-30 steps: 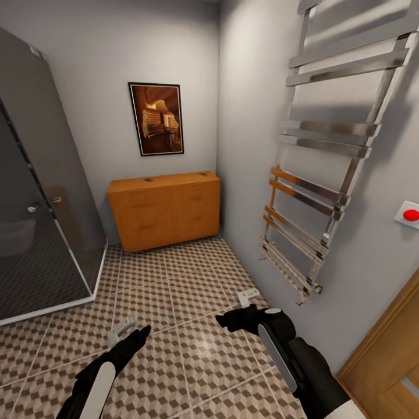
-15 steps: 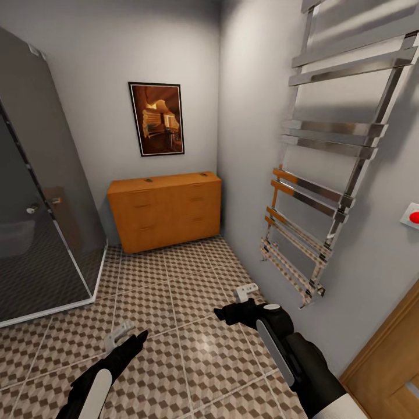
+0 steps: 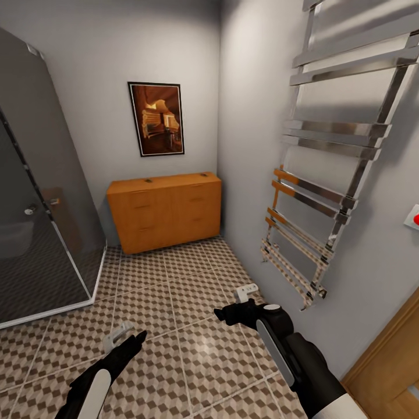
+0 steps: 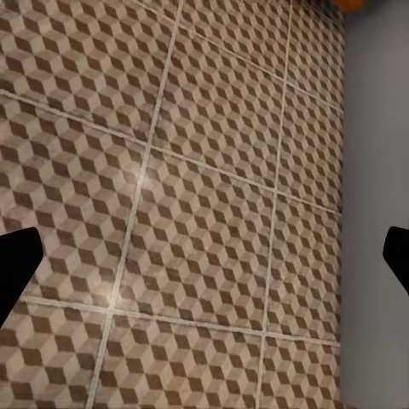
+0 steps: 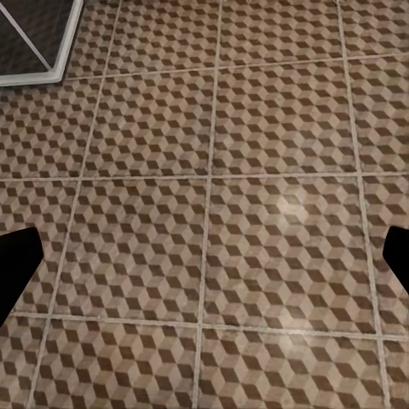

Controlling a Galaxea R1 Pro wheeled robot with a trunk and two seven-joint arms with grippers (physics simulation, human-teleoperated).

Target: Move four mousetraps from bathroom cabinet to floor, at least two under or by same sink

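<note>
The orange-tan cabinet stands against the far wall, its drawers closed. Two tiny dark specks lie on its flat top, too small to identify as mousetraps. The cube-patterned bathroom floor stretches from me to the cabinet. My left gripper hangs low over the tiles, open and empty; in the left wrist view its gap spans bare tiles. My right gripper is also open and empty near the right wall, with floor seen across its gap. The sink is out of view.
A dark glass shower enclosure fills the left side. A chrome towel radiator juts from the right wall, with a red button and a wooden door beyond it. A framed picture hangs above the cabinet.
The whole picture has shifted slightly, with the radiator and red button sliding right, so the camera has moved. Both arms keep their pose, the left sitting a little lower in view and the right a little higher.
</note>
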